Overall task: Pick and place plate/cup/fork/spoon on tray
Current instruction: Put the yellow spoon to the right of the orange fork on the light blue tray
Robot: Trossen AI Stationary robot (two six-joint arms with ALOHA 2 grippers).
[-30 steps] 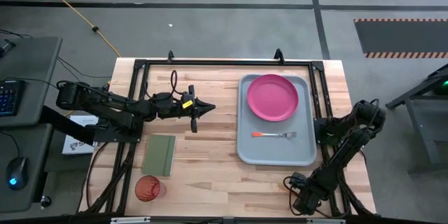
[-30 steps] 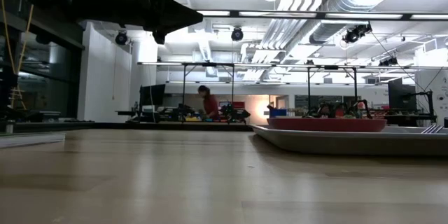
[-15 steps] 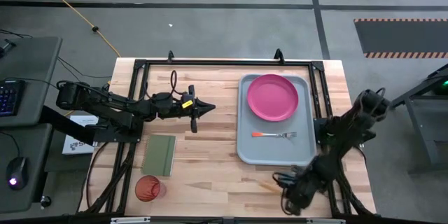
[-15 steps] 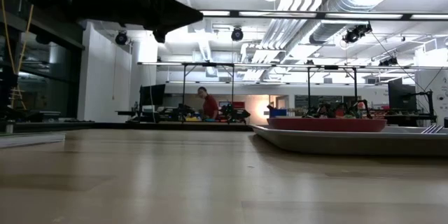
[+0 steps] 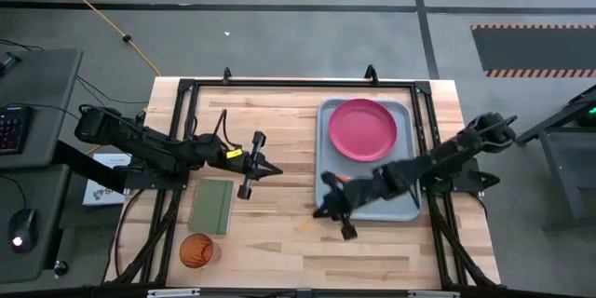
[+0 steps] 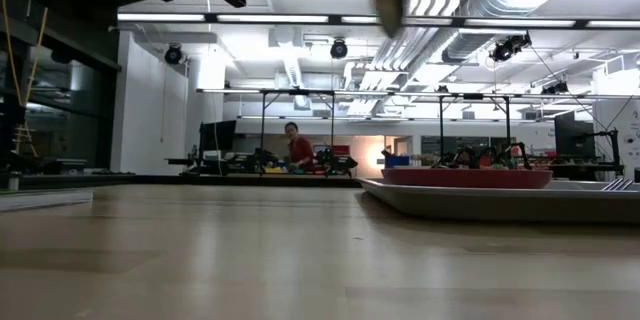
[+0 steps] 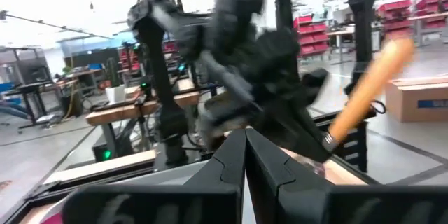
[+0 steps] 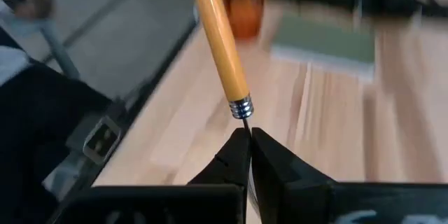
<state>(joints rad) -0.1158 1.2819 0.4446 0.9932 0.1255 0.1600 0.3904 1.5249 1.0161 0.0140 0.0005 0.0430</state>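
Nearby, green notebook (image 5: 211,206), cup (image 5: 196,250), right end effector (image 8: 246,138) clamping spoon (image 8: 218,40), left end effector (image 7: 245,155) closed.

The high view looks straight down from above on the whole pale wooden table (image 5: 289,130) and both dark arms, while the low view sits at table-top height and looks level across it into the room. Both share the large light blue-grey rectangular tray (image 5: 368,207) (image 6: 500,200) and the round magenta-pink plastic plate (image 5: 362,129) (image 6: 465,176). Each wrist view looks forward, close past its own dark fingers; the right one faces the small green notebook (image 8: 323,40) also seen from above (image 5: 211,206).
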